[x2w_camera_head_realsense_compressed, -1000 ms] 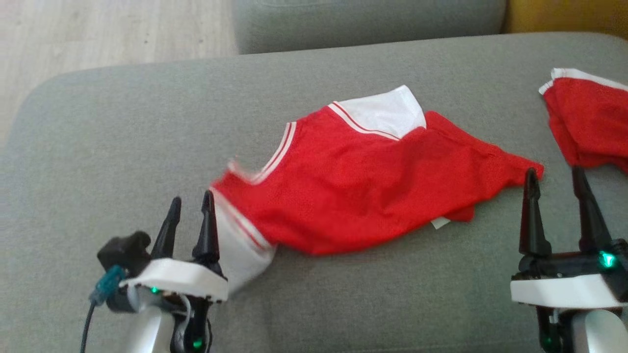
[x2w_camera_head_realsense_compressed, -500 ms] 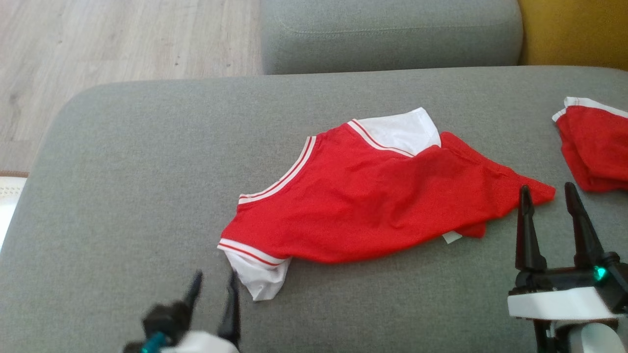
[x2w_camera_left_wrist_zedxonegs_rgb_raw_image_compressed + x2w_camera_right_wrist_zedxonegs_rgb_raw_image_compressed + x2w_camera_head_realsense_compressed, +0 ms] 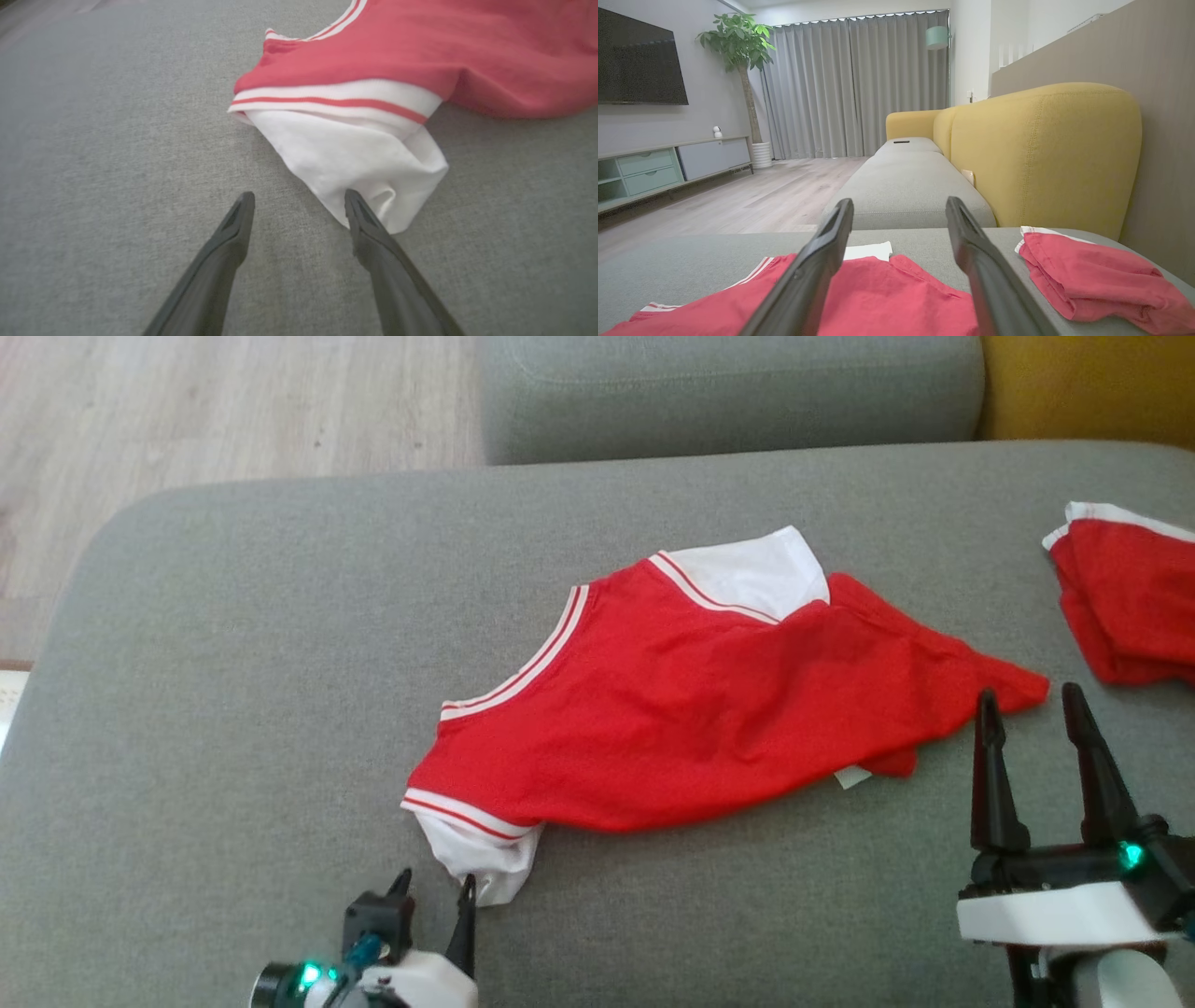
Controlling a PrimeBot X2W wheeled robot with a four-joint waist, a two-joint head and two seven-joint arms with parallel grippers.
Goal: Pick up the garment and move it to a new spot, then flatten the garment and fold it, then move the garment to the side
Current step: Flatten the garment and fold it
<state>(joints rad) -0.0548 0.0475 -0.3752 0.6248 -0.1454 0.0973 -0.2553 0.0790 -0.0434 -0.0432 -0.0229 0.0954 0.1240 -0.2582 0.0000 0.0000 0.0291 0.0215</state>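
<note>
sofa seat (image 3: 233, 663), grey and broad, carries everything here. the garment (image 3: 709, 709), a red shirt with white striped trim, lies across the middle of it, roughly laid out but far from flat. the body is rumpled, the hem end toward the robot's right is bunched and partly tucked under itself, and the far white sleeve (image 3: 747, 569) sticks out at the back edge. by my reading the move to a new spot looks done and the flattening is barely begun. no fold has been made, and the shift to the side is not yet started.

a second red garment (image 3: 1120, 607) sits folded near the right edge of the seat, well apart from the first (whether it belongs to this job i cannot tell).

the right gripper (image 3: 1027, 693) hovers near the pointed hem corner, fingers spread wide and holding nothing. the left gripper (image 3: 435, 876) is low at the near side, its fingers also spread and empty. in the left wrist view one fingertip lies at the edge of the near white sleeve (image 3: 485, 854), touching or just above it, i cannot tell which. that sleeve is creased and doubled on itself, and is likely the next bit to pull straight.

smallest, a white label (image 3: 851, 777) peeks from under the hem.
</note>
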